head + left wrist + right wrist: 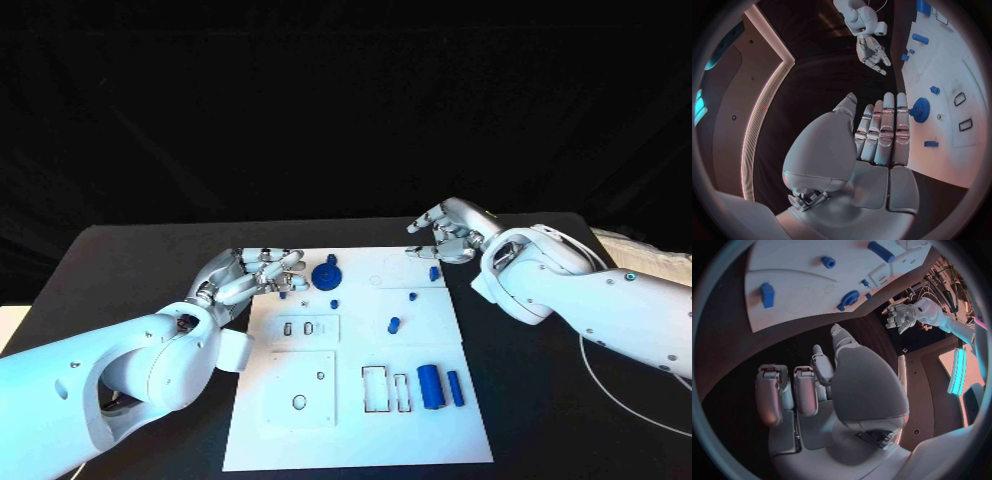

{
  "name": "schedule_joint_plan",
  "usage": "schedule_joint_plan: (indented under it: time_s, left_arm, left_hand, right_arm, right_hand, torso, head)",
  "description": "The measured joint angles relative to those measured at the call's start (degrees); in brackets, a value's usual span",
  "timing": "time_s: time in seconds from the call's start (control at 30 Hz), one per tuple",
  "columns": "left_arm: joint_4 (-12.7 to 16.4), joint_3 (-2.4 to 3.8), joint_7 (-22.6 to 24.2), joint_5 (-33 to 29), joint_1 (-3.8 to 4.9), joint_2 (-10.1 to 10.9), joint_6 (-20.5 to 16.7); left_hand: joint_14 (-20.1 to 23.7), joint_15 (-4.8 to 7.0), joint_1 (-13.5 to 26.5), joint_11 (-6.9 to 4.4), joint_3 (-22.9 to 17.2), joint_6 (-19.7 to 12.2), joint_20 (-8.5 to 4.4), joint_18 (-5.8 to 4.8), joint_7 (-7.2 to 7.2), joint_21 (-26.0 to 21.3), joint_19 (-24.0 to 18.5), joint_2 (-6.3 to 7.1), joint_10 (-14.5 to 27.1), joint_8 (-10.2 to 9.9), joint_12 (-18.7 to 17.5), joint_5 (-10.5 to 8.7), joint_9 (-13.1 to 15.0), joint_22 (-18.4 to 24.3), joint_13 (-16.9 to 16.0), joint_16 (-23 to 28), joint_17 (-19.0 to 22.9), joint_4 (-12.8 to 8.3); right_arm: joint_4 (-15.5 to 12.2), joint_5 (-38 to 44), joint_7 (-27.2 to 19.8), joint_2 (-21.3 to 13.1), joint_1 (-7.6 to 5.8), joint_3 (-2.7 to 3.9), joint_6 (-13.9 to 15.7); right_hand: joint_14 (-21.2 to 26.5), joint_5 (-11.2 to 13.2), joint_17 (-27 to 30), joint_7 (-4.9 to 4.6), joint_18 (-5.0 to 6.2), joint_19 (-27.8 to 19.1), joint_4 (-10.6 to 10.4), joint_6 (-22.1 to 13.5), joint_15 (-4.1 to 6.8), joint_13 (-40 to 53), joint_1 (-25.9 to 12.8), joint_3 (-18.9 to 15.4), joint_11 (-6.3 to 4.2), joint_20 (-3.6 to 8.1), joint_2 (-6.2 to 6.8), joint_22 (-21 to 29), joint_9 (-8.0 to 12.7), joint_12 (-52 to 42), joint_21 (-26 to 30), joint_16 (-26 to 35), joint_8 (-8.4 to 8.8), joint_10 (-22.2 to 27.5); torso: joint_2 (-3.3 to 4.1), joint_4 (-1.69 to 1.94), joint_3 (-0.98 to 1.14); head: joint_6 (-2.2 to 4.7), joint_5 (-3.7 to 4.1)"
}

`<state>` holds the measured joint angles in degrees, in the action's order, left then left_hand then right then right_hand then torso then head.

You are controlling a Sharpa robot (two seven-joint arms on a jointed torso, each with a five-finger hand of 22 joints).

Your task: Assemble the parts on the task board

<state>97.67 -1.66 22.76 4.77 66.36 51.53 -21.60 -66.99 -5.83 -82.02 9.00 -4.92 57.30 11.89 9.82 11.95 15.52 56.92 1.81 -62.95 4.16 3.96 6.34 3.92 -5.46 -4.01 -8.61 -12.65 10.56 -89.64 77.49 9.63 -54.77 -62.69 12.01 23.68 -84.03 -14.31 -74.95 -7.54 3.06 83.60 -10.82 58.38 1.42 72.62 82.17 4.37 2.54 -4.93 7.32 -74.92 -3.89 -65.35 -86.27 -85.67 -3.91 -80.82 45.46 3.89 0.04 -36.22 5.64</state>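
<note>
The white task board (361, 420) lies in the middle of the table. A blue gear (327, 274) sits near its far left corner, with small blue pieces (394, 324) scattered across the far half. A blue cylinder (430, 385) and a blue bar (454, 388) lie at the near right. My left hand (260, 272) hovers at the board's far left edge with straight fingers (886, 130) just short of the gear (920, 110), holding nothing. My right hand (447, 232) hangs past the board's far right corner, loosely bent fingers (804, 385) empty, a small blue piece (434, 272) close by.
Raised white plates (302, 385) with slots and holes take up the board's left near half, and two dark-outlined rectangular recesses (384, 388) lie beside the cylinder. A white cable (613, 385) runs over the black table at the right.
</note>
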Motion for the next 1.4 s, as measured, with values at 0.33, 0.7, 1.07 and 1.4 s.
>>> schedule_joint_plan:
  time_s: [0.33, 0.7, 1.07, 1.4]
  left_arm:
    - [-0.91, -0.02, 0.13, 0.0, -0.04, 0.12, 0.02]
    - [-1.41, -0.02, 0.2, 0.0, -0.11, 0.16, 0.02]
    - [-1.58, -0.04, 0.22, 0.0, -0.15, 0.13, 0.02]
    - [-1.59, -0.04, 0.22, 0.0, -0.15, 0.06, 0.02]
  left_hand:
    - [0.0, 0.0, 0.0, 0.0, 0.0, 0.0, 0.0, 0.0, 0.0, 0.0, 0.0, 0.0, 0.0, 0.0, 0.0, 0.0, 0.0, -0.01, 0.0, 0.0, 0.01, 0.0]
    - [0.0, 0.0, 0.0, 0.0, 0.0, 0.0, 0.0, 0.0, 0.0, 0.0, 0.0, 0.0, 0.0, 0.0, 0.0, 0.0, 0.0, -0.01, 0.0, 0.0, 0.01, 0.0]
    - [0.0, 0.0, 0.0, 0.0, 0.0, 0.0, 0.0, 0.0, 0.0, 0.0, 0.0, 0.0, 0.0, 0.0, 0.0, 0.0, 0.0, -0.02, 0.0, 0.24, -0.07, 0.0]
    - [0.0, 0.0, 0.0, 0.0, 0.0, 0.0, 0.0, 0.0, 0.0, 0.0, 0.0, 0.0, 0.0, 0.0, 0.0, 0.0, 0.0, -0.02, 0.0, 0.24, -0.06, 0.0]
  right_arm:
    - [3.33, -4.1, -8.86, -3.44, 2.3, 0.09, -1.76]
    - [6.67, -4.47, -11.96, -2.59, 4.94, 0.07, -2.43]
    - [9.2, -4.47, -12.86, -0.72, 5.25, 0.09, -2.79]
    - [10.48, -4.47, -12.89, 0.35, 5.3, 0.09, -3.75]
  right_hand:
    - [0.0, -0.65, 0.01, -0.44, 0.0, 0.0, 1.13, -0.45, 0.0, 1.2, 0.97, 0.06, 0.25, 0.0, -0.19, -0.03, 0.1, -1.82, 0.0, -0.54, 0.0, -0.04]
    - [0.0, -0.65, 0.01, -0.44, 0.0, 0.0, 1.12, -0.45, 0.0, 0.84, 0.96, 0.06, 0.25, 0.0, -0.18, -0.02, 0.1, -1.38, 0.0, -0.54, 0.0, -0.03]
    - [0.0, -0.43, 0.02, -0.44, 0.0, -0.01, 1.2, -0.45, 0.0, 0.81, 0.97, 0.15, 0.34, 0.0, -0.19, -0.01, 0.09, -1.38, 0.0, -0.54, 0.0, 0.07]
    - [0.0, 2.31, 0.02, -0.13, 0.0, -0.01, 2.95, 1.51, -0.01, 3.13, 2.89, 2.71, 0.39, 0.0, -2.11, -0.01, -0.06, -1.6, 0.01, -0.54, 0.0, 0.19]
  torso:
    - [-0.26, -0.9, 0.6]
    - [-0.28, -1.0, 0.73]
    - [-0.28, -0.93, 0.55]
    - [-0.31, -0.99, 0.52]
  head:
    - [0.0, -0.24]
    - [-0.37, -0.57]
    - [-0.62, -0.54]
    - [-0.91, -0.56]
